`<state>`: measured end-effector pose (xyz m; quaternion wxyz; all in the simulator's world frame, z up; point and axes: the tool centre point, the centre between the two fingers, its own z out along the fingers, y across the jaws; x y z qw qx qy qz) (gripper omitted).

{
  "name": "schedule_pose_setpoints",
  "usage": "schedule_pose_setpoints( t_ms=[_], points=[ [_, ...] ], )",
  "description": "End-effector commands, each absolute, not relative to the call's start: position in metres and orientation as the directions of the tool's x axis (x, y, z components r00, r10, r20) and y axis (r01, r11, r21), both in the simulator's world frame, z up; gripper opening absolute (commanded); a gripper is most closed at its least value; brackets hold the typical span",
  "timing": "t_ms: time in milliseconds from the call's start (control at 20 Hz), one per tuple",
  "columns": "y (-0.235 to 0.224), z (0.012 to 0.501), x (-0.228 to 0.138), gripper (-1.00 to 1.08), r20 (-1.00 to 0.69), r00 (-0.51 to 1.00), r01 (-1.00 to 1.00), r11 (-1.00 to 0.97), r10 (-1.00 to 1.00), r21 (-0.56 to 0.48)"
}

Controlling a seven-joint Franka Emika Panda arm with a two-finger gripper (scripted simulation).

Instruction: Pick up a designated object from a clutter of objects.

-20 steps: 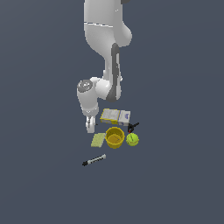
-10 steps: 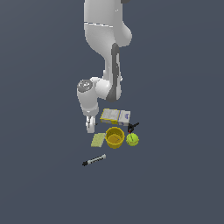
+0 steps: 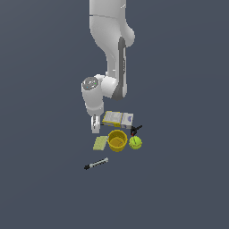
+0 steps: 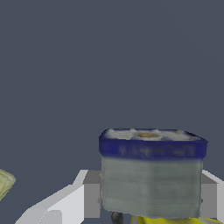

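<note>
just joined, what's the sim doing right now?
A single Panda arm is low over a small clutter. In the wrist view the gripper has a finger on each side of a small tub with a dark-blue rim and whitish body; whether it has actually closed on it isn't clear. In the exterior view the gripper sits beside the yellow box, just above the pale-green sponge, with the yellow cup and tennis ball further right. A marker lies apart.
</note>
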<state>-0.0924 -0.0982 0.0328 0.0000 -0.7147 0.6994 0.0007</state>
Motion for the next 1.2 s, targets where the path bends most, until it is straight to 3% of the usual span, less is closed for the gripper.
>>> schedule_pose_setpoints(
  t_ms=[0, 1150],
  points=[
    [-0.089, 0.043, -0.094, -1.00, -0.002, 0.022, -1.000, -0.022, -1.000, 0.000],
    [0.036, 0.192, -0.113, -1.00, 0.007, 0.020, -1.000, -0.020, -1.000, -0.001]
  ],
)
